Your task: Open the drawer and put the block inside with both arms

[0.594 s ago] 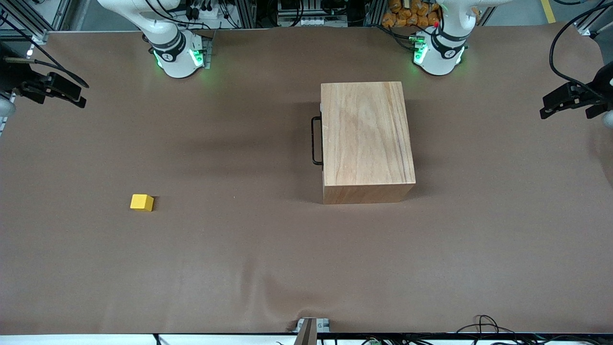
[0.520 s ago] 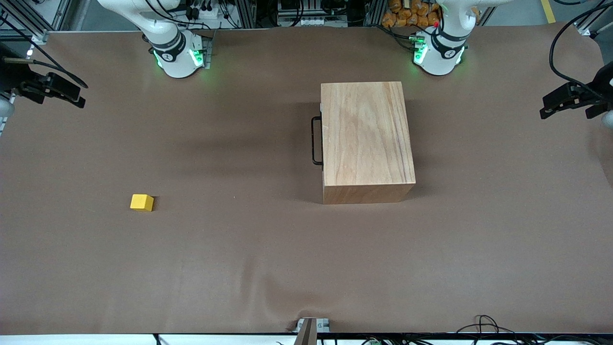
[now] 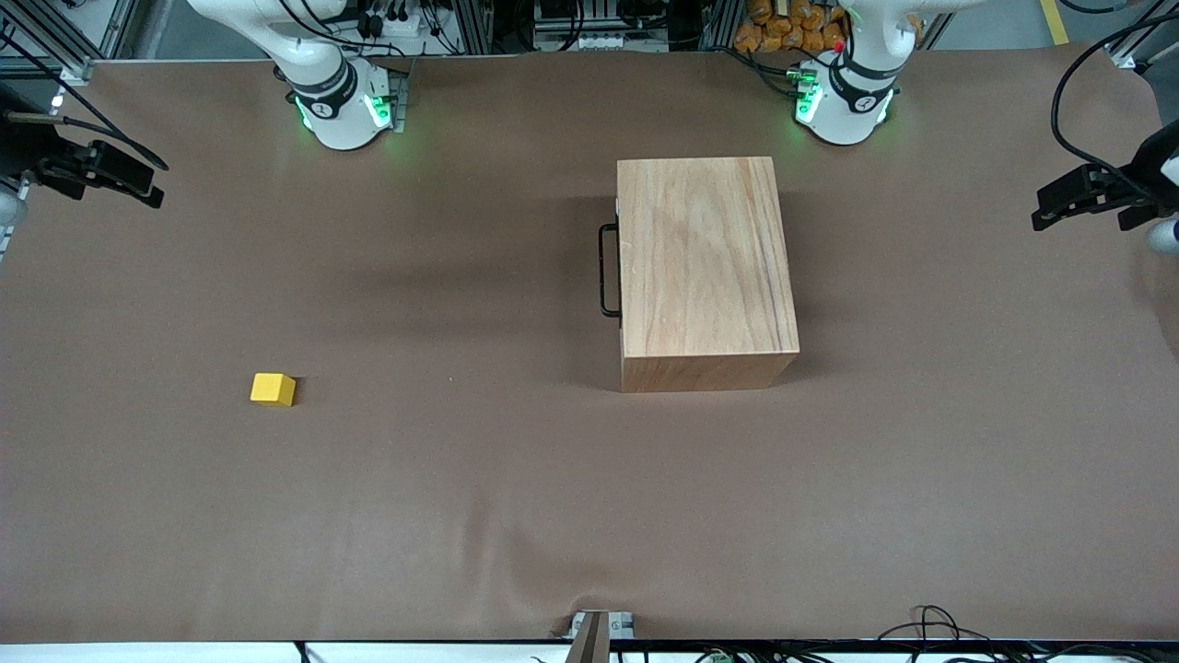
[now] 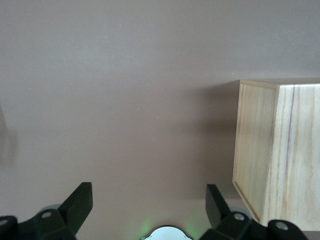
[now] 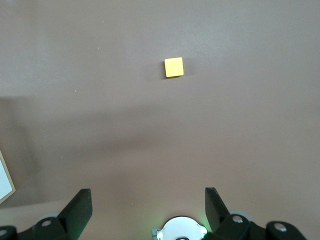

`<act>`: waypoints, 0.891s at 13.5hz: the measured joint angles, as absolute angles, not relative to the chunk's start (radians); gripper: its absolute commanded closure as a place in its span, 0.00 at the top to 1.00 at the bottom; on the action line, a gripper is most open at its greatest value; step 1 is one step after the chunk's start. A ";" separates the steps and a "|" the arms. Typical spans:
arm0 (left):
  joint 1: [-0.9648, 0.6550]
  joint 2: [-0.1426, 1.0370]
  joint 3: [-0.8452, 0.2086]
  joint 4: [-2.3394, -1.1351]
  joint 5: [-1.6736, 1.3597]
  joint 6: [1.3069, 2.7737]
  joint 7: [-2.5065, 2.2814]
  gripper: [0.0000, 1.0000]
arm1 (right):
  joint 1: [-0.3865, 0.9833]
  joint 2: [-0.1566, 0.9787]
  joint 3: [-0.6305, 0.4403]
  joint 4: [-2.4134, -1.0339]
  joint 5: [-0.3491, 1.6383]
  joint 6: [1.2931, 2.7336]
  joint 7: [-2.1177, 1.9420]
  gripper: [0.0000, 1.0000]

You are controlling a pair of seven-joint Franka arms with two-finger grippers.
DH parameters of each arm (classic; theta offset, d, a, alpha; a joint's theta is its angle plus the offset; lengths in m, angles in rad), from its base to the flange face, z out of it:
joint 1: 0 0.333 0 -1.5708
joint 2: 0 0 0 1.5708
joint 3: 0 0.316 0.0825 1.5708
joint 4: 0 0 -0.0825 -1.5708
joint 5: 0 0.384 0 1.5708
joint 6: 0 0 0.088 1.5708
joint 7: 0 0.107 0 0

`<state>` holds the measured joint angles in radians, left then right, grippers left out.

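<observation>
Sitting shut, the drawer of the large plain wooden box [image 3: 705, 272] shows only its black wire handle [image 3: 606, 271] and a sliver of white front panel; the box stands mid-table, closer to the edge where the arms' bases are. The small bright yellow cube [image 3: 273, 389] rests alone on the brown table [image 3: 461, 516] toward the right arm's end, well apart from the box. The right arm waits and the left has begun to move, both half cut off: the right gripper [image 3: 129, 182] hangs over its end edge and the left gripper [image 3: 1068, 198] over the other, each with fingers spread wide and nothing between them.
</observation>
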<state>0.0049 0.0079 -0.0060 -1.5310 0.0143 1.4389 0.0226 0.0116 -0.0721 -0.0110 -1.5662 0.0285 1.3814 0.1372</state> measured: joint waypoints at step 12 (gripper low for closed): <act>-0.066 0.080 -0.163 -1.543 -0.003 1.428 -0.140 1.00 | 0.013 -0.069 -0.009 -1.572 0.028 1.341 0.137 1.00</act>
